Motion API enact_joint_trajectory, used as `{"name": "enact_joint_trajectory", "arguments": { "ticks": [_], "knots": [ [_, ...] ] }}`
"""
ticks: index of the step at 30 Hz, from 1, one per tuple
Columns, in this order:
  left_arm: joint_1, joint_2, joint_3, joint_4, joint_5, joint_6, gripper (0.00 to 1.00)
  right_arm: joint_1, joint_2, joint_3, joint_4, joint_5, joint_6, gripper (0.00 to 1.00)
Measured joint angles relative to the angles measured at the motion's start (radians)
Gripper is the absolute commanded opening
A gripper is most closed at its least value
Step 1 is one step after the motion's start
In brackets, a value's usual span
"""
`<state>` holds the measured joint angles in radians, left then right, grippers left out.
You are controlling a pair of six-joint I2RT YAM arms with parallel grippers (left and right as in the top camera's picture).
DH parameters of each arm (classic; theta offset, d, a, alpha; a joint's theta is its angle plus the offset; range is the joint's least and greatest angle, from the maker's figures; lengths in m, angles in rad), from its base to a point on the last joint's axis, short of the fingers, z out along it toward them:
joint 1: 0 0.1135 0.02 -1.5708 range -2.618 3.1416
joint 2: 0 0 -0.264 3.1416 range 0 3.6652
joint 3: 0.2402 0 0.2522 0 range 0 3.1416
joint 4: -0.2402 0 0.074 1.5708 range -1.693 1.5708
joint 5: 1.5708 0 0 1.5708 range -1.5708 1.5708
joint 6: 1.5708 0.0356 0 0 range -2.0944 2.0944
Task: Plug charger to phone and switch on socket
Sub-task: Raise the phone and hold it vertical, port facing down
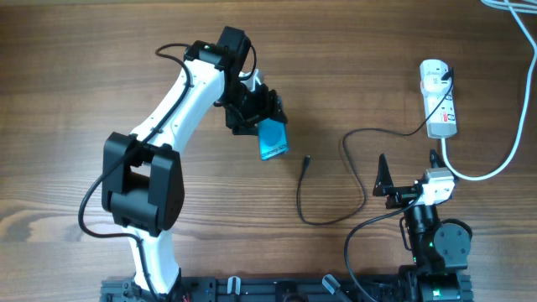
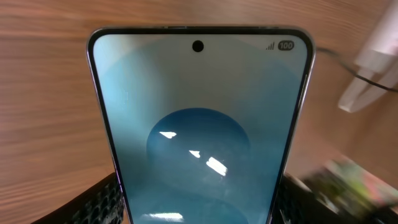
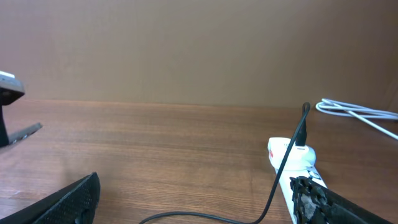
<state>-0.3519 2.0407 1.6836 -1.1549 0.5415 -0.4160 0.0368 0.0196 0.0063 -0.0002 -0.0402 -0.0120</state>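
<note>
A brown wood-grain table (image 1: 67,75) spans the view.

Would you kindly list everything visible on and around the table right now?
phone: one, cyan screen, centre-left, held in the left gripper.
charger: one, thin black cable, loose tip mid-table, plug in the socket.
socket: one, white, far right.
white cord: one, white, trailing right from the socket.
table: one, brown wood.
left gripper: one, black, centre, shut on the phone.
right gripper: one, black, near right, open, empty.

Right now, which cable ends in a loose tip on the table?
The thin black charger cable; its tip lies free. The white cord runs off frame.
</note>
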Motion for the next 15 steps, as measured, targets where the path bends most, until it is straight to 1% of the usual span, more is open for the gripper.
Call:
{"name": "enact_joint_trajectory", "arguments": {
  "ticks": [1, 2, 3, 5, 7, 12, 15],
  "knots": [
    [0.008, 0.0, 0.0, 0.008, 0.115, 0.001, 0.68, 0.0, 0.0, 0.0, 0.0, 0.0, 0.0, 1.0],
    [0.016, 0.0, 0.0, 0.012, 0.169, 0.001, 0.68, 0.0, 0.0, 0.0, 0.0, 0.0, 0.0, 1.0],
    [0.028, 0.0, 0.0, 0.031, 0.256, 0.001, 0.68, 0.0, 0.0, 0.0, 0.0, 0.0, 0.0, 0.99],
    [0.051, -0.001, 0.0, 0.042, 0.356, 0.002, 0.68, 0.0, 0.0, 0.0, 0.0, 0.0, 0.0, 1.0],
    [0.093, -0.001, 0.0, 0.045, 0.502, 0.001, 0.68, 0.0, 0.0, 0.0, 0.0, 0.0, 0.0, 1.0],
    [0.169, -0.001, 0.0, 0.045, 0.71, 0.001, 0.68, 0.0, 0.0, 0.0, 0.0, 0.0, 0.0, 1.0],
    [0.201, -0.001, 0.0, 0.045, 0.809, 0.001, 0.67, 0.0, 0.0, 0.0, 0.0, 0.0, 0.0, 1.0]
  ]
}}
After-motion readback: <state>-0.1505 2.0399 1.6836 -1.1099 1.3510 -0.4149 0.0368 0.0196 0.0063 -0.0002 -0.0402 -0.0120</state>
